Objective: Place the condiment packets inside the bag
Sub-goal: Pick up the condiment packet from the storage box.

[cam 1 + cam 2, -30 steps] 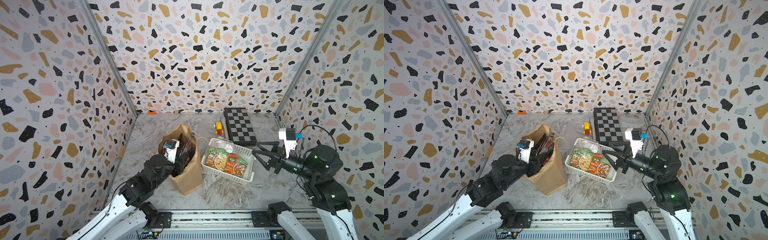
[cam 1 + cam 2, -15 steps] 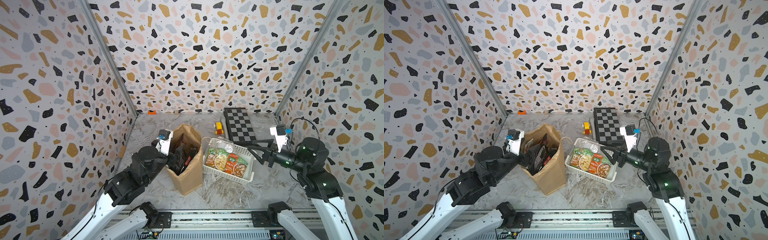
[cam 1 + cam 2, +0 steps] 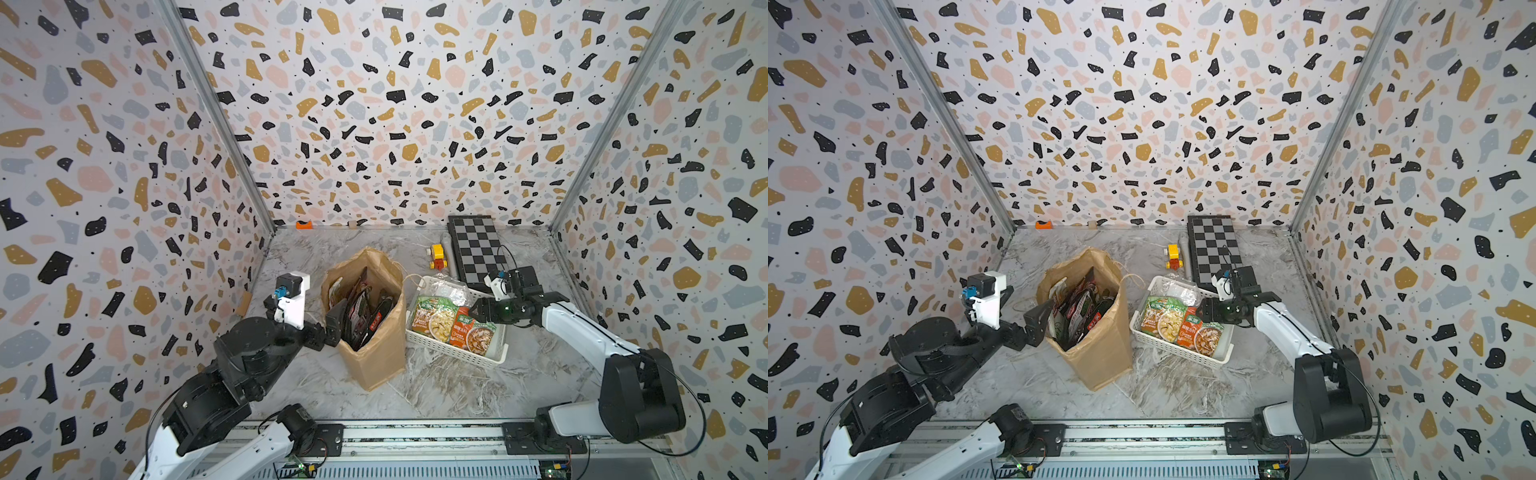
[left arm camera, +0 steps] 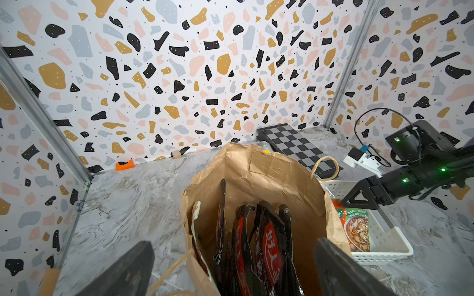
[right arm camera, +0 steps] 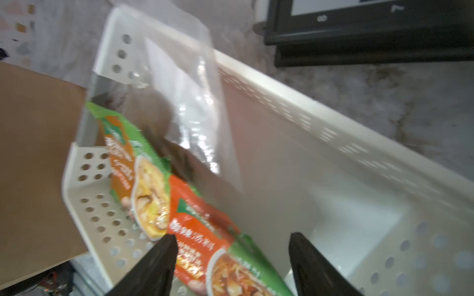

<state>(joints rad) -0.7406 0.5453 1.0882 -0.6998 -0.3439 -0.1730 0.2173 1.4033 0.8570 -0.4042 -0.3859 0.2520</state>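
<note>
- Marbled tabletop [image 3: 436,395] carries the bag [image 3: 376,345] near its middle. It stands upright with its long axis vertical, mouth open upward and tan paper creased.
- Black-and-red packets [image 3: 365,309] stand on edge inside it, long axes up and down. The paper hides their lower parts, so you cannot count them for certain.
- Just beside the bag, toward your right arm, the white basket [image 3: 457,354] holds two green-and-orange packets [image 3: 432,320]. They lean propped up side by side, long axes across the basket's short width and green headers toward the back wall.
- A clear packet [image 3: 446,289] lies behind those two; its contents are hard to make out.
- Your left gripper [image 3: 335,322] sits at the bag's rim, jaws spread wide and holding nothing.
- Your right gripper [image 5: 232,237] hangs over the orange packet with its jaws apart. That wrist view is blurred, so you cannot tell whether it touches.
- Beyond the basket lies a chessboard [image 3: 478,249].
</note>
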